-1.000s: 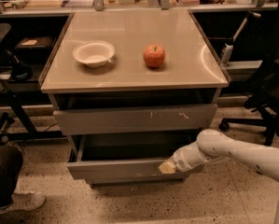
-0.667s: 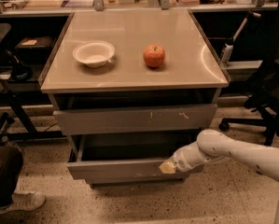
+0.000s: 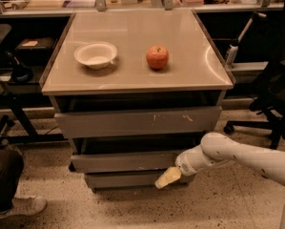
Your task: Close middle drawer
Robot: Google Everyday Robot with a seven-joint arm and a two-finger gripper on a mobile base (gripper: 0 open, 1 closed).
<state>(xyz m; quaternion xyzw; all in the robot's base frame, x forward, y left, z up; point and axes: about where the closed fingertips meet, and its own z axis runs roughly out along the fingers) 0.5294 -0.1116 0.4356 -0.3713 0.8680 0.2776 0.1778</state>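
The middle drawer point(image 3: 125, 161) is a wide grey handleless front under the scratched top drawer front point(image 3: 137, 122). It stands out a little from the cabinet, with a narrow dark gap above it. The narrower lowest front point(image 3: 127, 179) sits below. My gripper point(image 3: 167, 177), with a pale yellowish tip on a white arm point(image 3: 228, 154), comes in from the right. It is at the drawer's right end, against the lower edge of its front.
On the grey cabinet top point(image 3: 132, 78) stand a white bowl point(image 3: 96, 55) and a red apple point(image 3: 157, 57). A black office chair point(image 3: 275, 99) is at the right. A person's shoe point(image 3: 18, 208) is at the lower left, and black desk legs point(image 3: 11, 118) at the left.
The middle drawer has slid back into the cabinet, and the dark opening above it is narrower. My gripper has stayed nearly in place.
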